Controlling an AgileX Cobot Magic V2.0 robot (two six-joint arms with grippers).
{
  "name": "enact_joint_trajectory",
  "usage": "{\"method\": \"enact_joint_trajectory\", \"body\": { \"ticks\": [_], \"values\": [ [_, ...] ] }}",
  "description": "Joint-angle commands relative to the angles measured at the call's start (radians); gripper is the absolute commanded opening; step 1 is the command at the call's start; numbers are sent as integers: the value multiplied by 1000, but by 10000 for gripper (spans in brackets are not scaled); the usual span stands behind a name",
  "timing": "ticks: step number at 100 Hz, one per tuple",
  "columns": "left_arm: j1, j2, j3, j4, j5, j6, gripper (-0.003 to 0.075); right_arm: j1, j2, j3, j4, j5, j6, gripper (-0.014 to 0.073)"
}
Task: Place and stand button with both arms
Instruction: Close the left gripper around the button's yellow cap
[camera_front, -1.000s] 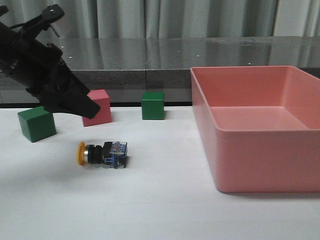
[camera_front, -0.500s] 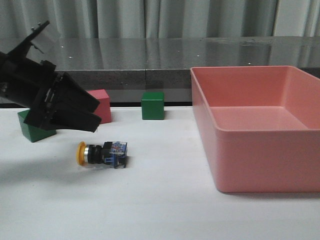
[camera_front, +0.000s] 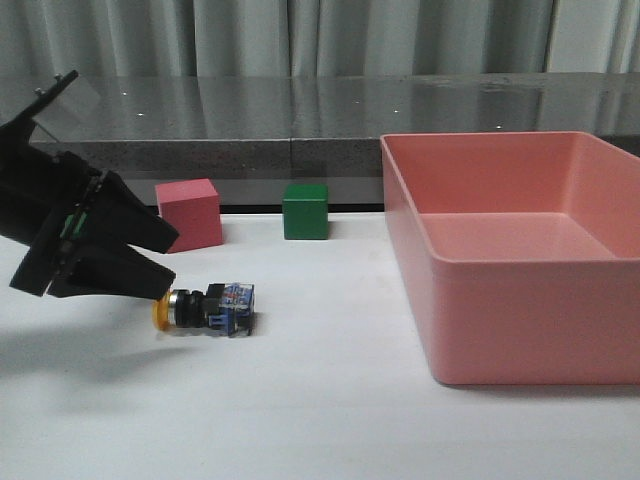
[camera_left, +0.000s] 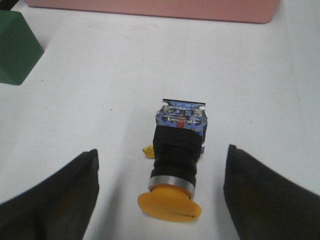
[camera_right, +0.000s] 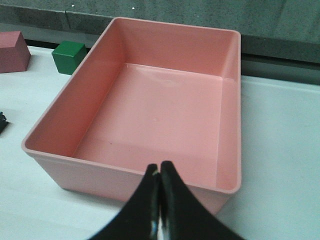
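The left arm (camera_front: 45, 215) reaches in low from the left, angled down toward the counter (camera_front: 320, 400), and its gripper (camera_front: 155, 262) sits just at the cap end of the button (camera_front: 205, 307). Its fingers (camera_left: 55, 197) are spread wide apart, one on each side of the yellow cap, touching nothing. The button lies on its side on the counter, left of the pink bin (camera_front: 510, 255) and in front of the pink cube (camera_front: 188, 215) and green cube (camera_front: 305, 211). Its long axis runs roughly left to right in the front view, the cap pointing left toward the gripper and the blue-grey base pointing right toward the bin. The right gripper (camera_right: 159, 200) hovers above the near wall of the bin, its fingers pressed together and holding nothing.
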Motion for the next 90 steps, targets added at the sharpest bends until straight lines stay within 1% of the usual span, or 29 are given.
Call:
{"method": "enact_joint_trajectory", "body": {
  "ticks": [1,12,24,32,54,59,66,71,73,78,80,81,90],
  "values": [
    [-4,-17,-11,-44,41,18,502,-5,4,-24,20,-62,-4,-69],
    [-4,25,-11,-61,43,34,501,-5,4,-16,20,-69,-4,-69],
    [-4,62,-11,-81,51,39,471,-5,4,-16,20,-68,-4,-69],
    [-4,86,-11,-97,69,72,451,-5,4,-16,20,-68,-4,-69],
    [-4,111,-11,-136,73,89,431,-5,4,-15,20,-67,-4,-69],
    [-4,111,-11,-136,73,89,394,-5,4,-15,20,-67,-4,-69],
    [-4,113,-11,-136,73,89,288,-5,4,-15,20,-67,-4,-69],
    [-4,113,-11,-135,73,89,171,-5,4,-15,20,-67,-4,-69],
    [-4,113,-11,-135,73,89,141,-5,4,-15,20,-67,-4,-69],
    [-4,113,-11,-135,78,89,20,-5,4,-15,20,-67,-4,-69],
    [-4,113,-11,-133,85,89,-8,-5,4,-15,20,-67,-4,-69],
    [-4,113,-11,-133,88,89,-19,-5,4,-15,20,-67,-4,-69],
    [-4,100,-15,-111,110,74,-19,-5,4,-15,20,-67,-4,-69]
  ]
}}
